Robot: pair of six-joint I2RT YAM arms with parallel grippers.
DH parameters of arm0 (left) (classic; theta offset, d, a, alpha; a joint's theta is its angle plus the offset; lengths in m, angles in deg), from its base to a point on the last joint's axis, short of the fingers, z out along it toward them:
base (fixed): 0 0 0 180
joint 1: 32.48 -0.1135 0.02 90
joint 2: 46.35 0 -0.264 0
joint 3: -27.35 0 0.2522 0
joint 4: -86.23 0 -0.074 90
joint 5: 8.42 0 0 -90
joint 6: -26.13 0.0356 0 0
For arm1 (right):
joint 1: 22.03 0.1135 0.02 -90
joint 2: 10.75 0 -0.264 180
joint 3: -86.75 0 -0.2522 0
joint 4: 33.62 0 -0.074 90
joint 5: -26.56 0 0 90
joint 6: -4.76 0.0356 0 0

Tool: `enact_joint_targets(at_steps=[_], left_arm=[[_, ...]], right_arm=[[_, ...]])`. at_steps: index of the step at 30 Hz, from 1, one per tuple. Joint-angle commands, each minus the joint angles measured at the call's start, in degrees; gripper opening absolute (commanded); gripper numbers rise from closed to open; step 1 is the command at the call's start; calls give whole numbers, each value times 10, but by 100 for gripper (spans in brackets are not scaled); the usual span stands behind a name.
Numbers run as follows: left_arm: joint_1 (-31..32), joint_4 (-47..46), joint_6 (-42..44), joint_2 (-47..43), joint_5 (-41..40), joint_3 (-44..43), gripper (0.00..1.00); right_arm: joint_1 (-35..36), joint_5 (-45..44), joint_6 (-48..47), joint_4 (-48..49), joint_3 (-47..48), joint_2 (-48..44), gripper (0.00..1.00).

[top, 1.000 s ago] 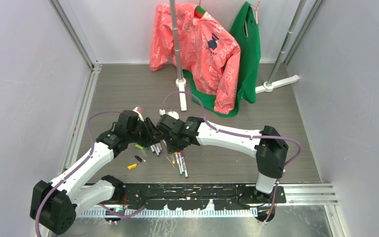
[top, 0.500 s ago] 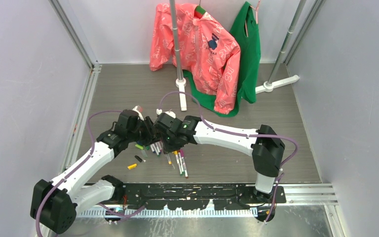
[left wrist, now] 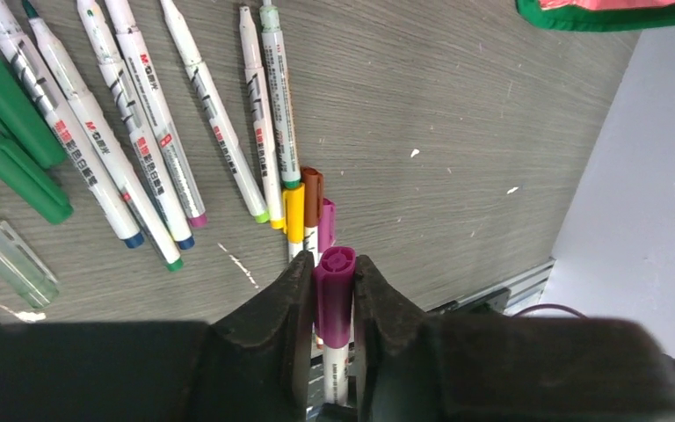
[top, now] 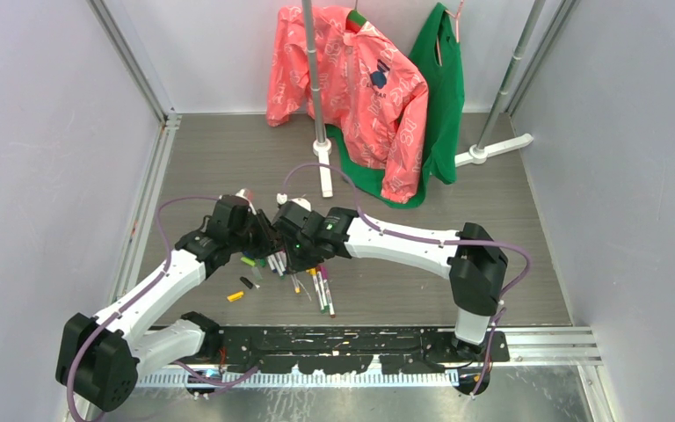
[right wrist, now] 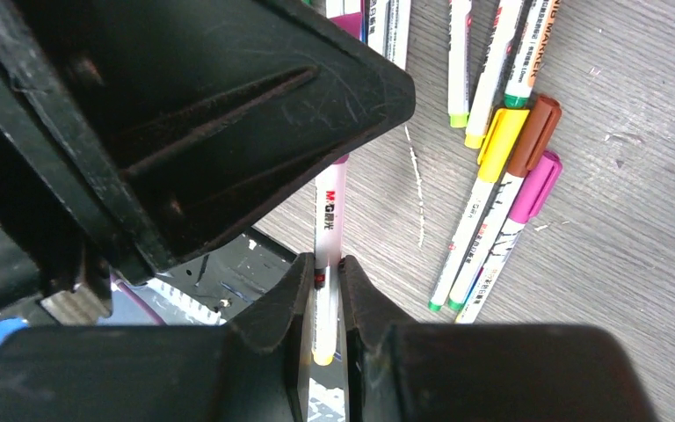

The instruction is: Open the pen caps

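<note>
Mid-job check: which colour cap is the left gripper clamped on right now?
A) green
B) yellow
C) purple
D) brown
C: in the left wrist view the left gripper pinches the purple cap between its fingers, while the yellow cap and brown cap lie ungripped on the table beyond it.

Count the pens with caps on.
4: yellow-capped pen, brown-capped pen and pink-capped pen lie side by side; purple-capped pen is gripped in the jaws. Others may be hidden.
</note>
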Motion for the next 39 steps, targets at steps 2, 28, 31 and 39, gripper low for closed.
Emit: enact_joint_targets(at_steps=[2,28,31,39], left_arm=[[2,-17,-3,-2,-14,-21,1],[-46,22,-103,-44,-179,-61,0],[-61,9,-99,-45,-171,-55,0],[-87,-12,-91,-10,-160,-84,0]], right_arm=[[4,5,12,28,-13,-39,1],[48,0,69,160,-172,-95,1],[52,4,80,199,-201,-101,1],[77,-1,98,237,-228,-105,1]])
